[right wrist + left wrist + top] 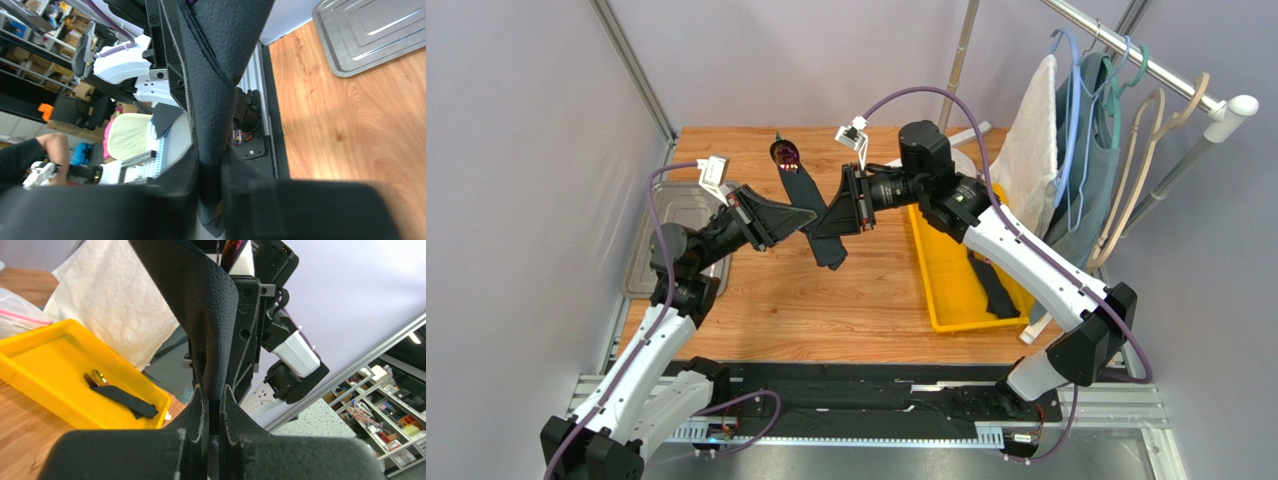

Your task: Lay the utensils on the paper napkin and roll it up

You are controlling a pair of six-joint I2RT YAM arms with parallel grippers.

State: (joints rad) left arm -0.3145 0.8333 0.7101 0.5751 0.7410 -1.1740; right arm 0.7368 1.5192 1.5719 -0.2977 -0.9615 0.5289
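Above the middle of the wooden table (866, 310), both arms meet on the matte black paper napkin (795, 186), which is wound into a slim tube and held clear of the surface, slanting from far left to near right. The iridescent purple head of one of the utensils (784, 152) juts from its far end; whatever else lies inside the roll is hidden. The left gripper (214, 390), reaching in from the left, is clenched on the tube, its dark pads pressed against the perforated paper; this grip probably anchors the roll against unwinding. The right gripper (210, 162), reaching in from the right just beside it, has its fingers closed around the same tube, probably to tighten or steady the wrap from the opposite side. At the right of the table, a shallow yellow plastic tray (946, 305) holds a second black napkin bundle (127, 401) with a gold utensil head (98, 376) showing, which suggests that finished rolls go there. A flat silver metal tray (666, 215) lies at the left edge, and a white towel (1032, 140) hangs from the rack at far right.
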